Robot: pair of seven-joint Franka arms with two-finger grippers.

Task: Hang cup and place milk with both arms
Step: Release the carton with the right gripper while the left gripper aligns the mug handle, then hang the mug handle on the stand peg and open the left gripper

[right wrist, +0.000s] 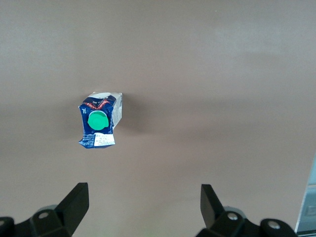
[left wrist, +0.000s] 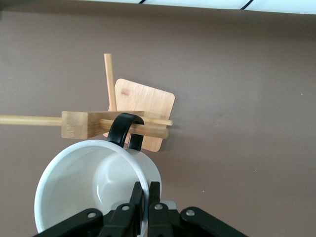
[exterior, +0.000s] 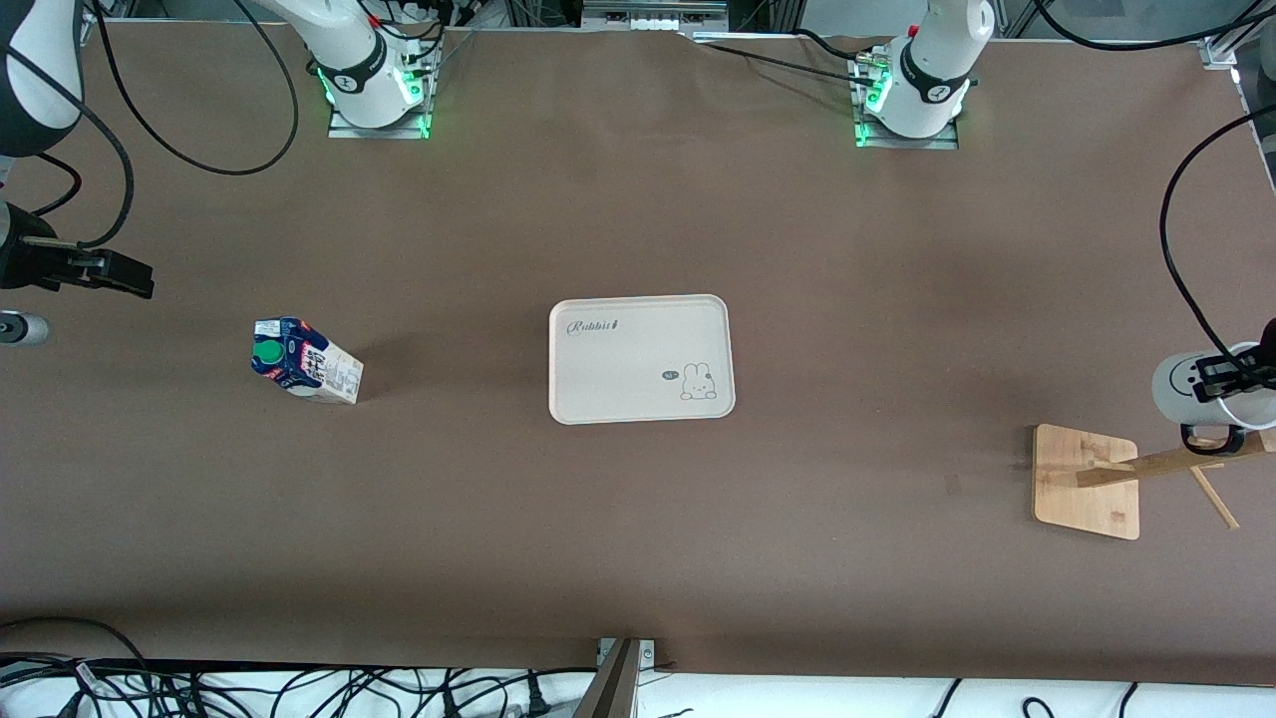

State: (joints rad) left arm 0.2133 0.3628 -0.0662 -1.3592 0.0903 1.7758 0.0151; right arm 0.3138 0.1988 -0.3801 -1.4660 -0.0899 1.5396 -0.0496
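The left pincer (left wrist: 144, 197) grips the cup (left wrist: 94, 187) by its rim, handle seemingly over the rack (left wrist: 143, 106) peg, so lower gently; the right pincer (right wrist: 143, 205) hangs open over the desk (exterior: 638, 548) near the milk (exterior: 304, 361).

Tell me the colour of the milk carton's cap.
Green; the cap shows best in the right wrist view.

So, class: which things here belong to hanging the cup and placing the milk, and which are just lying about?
Job:
- cup, held by left gripper
- wooden rack
- milk
- tray
- right gripper, jaws open above the milk

Lying about:
- cables along the table edge
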